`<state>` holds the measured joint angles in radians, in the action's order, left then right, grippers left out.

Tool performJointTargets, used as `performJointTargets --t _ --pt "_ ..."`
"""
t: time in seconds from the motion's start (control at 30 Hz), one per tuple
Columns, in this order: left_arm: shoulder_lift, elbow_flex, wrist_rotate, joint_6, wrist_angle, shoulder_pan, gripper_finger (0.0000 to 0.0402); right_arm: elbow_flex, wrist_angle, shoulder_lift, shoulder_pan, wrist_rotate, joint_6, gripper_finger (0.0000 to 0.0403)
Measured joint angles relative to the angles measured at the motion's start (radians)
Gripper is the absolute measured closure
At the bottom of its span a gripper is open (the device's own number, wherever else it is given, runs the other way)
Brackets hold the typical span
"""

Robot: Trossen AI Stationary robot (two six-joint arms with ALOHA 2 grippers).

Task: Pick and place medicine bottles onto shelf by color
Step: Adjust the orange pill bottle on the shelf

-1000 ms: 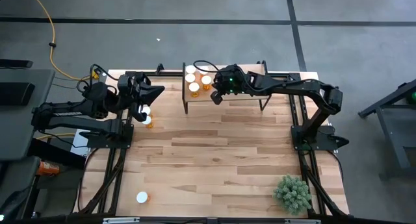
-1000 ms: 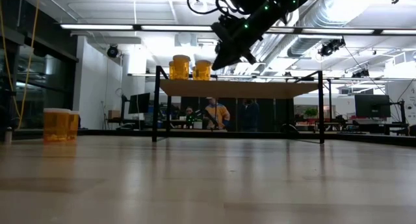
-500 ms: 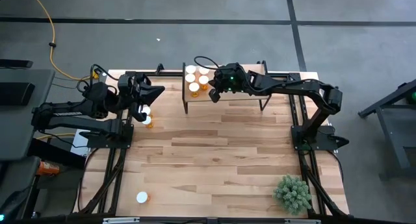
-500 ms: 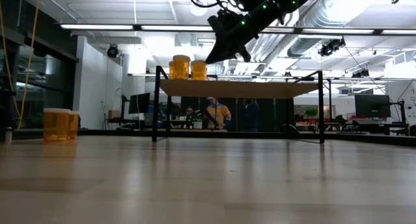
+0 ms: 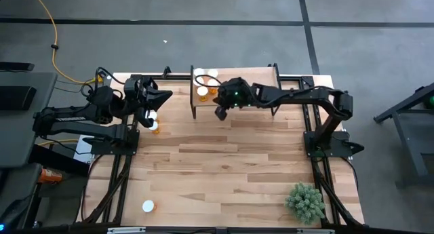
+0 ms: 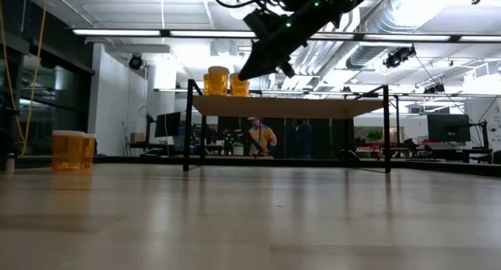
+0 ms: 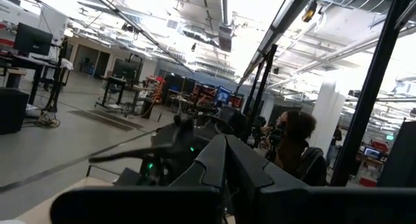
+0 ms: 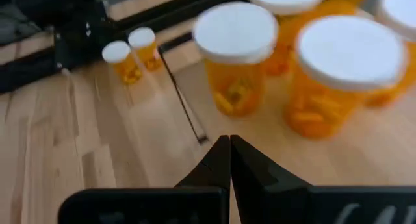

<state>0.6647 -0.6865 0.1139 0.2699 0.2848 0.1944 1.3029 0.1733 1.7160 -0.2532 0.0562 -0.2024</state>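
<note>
My right tool [image 5: 220, 112], closed and empty, has pulled back off the low light-wood shelf [image 5: 258, 76] toward six o'clock; the orange white-capped medicine bottles [image 5: 202, 92] stand at its nine o'clock end. Placement done; two more [image 5: 153, 125] wait on the bench by my closed left tool [image 5: 165, 95].

**Materials and Surface Finish**

Medicine bottles [image 8: 237, 87]: translucent orange plastic, smooth matt white caps. Shelf [image 5: 254, 81]: light wood board, thin black metal legs. Tabletop [image 5: 224, 166]: pale wood planks, smooth satin finish. Plant [image 5: 306, 201]: bushy, rough-textured.
</note>
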Motion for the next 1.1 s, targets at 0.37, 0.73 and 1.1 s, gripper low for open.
performJointTargets --t 0.37,0.73,1.1 --pt "0.000 0.000 0.002 0.008 -0.004 0.000 0.0401 0.000 -0.156 0.077 0.015 0.148 -0.051 0.0403" --pt "0.000 0.000 0.003 0.007 -0.004 0.000 0.0401 0.000 -0.215 0.079 0.011 0.105 -0.060 0.0403" --pt "0.000 0.000 0.006 0.007 -0.004 0.000 0.0401 0.000 -0.271 0.079 0.011 0.082 -0.069 0.0403"
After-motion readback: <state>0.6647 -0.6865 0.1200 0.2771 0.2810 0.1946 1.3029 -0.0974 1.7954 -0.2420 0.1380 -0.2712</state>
